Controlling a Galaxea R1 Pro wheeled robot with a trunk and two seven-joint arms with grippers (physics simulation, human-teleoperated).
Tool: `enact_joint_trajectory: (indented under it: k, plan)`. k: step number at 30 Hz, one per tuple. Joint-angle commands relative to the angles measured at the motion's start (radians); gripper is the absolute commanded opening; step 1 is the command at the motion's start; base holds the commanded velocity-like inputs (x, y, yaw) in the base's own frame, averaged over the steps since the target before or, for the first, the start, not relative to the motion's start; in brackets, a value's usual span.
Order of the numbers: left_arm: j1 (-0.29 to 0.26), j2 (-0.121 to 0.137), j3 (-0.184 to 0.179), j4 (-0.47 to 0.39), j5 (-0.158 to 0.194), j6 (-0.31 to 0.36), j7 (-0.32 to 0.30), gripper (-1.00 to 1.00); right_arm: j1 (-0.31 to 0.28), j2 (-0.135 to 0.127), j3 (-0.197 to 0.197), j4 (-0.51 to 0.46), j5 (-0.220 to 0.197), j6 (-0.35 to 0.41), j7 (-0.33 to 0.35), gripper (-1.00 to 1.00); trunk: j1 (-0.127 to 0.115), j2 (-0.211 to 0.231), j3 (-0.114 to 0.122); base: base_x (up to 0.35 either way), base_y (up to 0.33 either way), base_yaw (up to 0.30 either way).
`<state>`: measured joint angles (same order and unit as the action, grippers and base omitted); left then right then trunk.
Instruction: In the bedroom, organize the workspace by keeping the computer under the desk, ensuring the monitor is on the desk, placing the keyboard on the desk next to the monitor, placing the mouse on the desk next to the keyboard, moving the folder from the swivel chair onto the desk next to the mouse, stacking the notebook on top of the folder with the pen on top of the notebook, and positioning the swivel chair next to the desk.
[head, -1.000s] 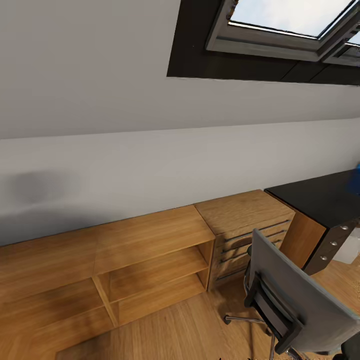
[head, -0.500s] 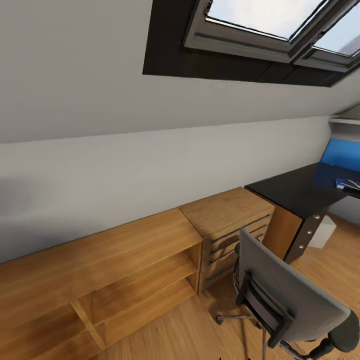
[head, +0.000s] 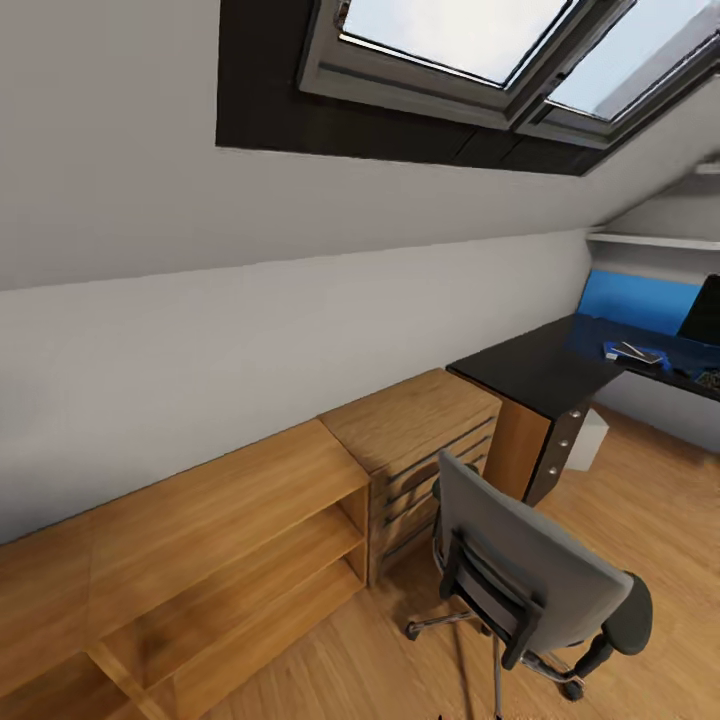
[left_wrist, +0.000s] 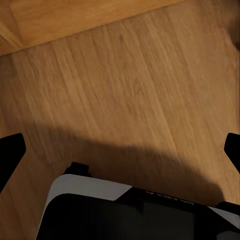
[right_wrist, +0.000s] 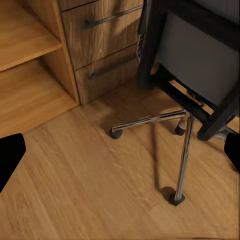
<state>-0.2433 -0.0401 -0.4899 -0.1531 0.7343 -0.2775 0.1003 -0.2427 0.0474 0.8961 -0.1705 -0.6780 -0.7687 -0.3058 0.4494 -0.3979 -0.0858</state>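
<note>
The grey swivel chair (head: 530, 585) stands on the wood floor with its back toward me, a short way from the desk (head: 535, 368). On the glossy black top, in front of the blue back panel (head: 640, 300), lies the blue folder (head: 632, 352) with something small and grey on it. The black monitor (head: 705, 315) is cut off by the frame edge. The light grey computer (head: 592, 440) sits under the desk. My left gripper (left_wrist: 120, 150) hangs open over bare floor. My right gripper (right_wrist: 120, 150) is open above the floor near the chair's chrome base (right_wrist: 165, 120).
A wooden drawer chest (head: 425, 435) stands between the desk and a long low open shelf (head: 200, 540) along the wall. A dark cabinet with round knobs (head: 558, 450) sits under the desk end. A skylight (head: 470, 40) is overhead. My own base (left_wrist: 125, 210) shows below the left gripper.
The whole head view has swung to the right, so shelf, chest and chair sit further left in the picture. More of the desk, the blue panel and the monitor have come into view.
</note>
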Motion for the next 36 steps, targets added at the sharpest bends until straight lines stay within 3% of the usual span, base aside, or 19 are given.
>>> enact_joint_trajectory:
  k: [1,22,36]
  plan:
    - [-0.001,0.000,-0.009,0.000,0.004,-0.003,0.007,1.00,-0.001,0.000,0.008,0.000,-0.002,-0.001,-0.009,1.00,0.001,-0.002,-0.002,0.052,0.042,-0.293]
    - [-0.001,0.000,-0.010,0.008,0.004,-0.003,0.007,1.00,-0.001,0.000,0.007,0.001,-0.002,-0.001,-0.009,1.00,0.001,-0.002,-0.002,0.077,0.069,-0.294]
    - [-0.001,-0.001,-0.010,0.016,0.002,-0.004,0.007,1.00,-0.001,0.000,0.007,0.002,-0.002,-0.001,-0.009,1.00,0.001,-0.002,-0.002,0.016,0.266,-0.297]
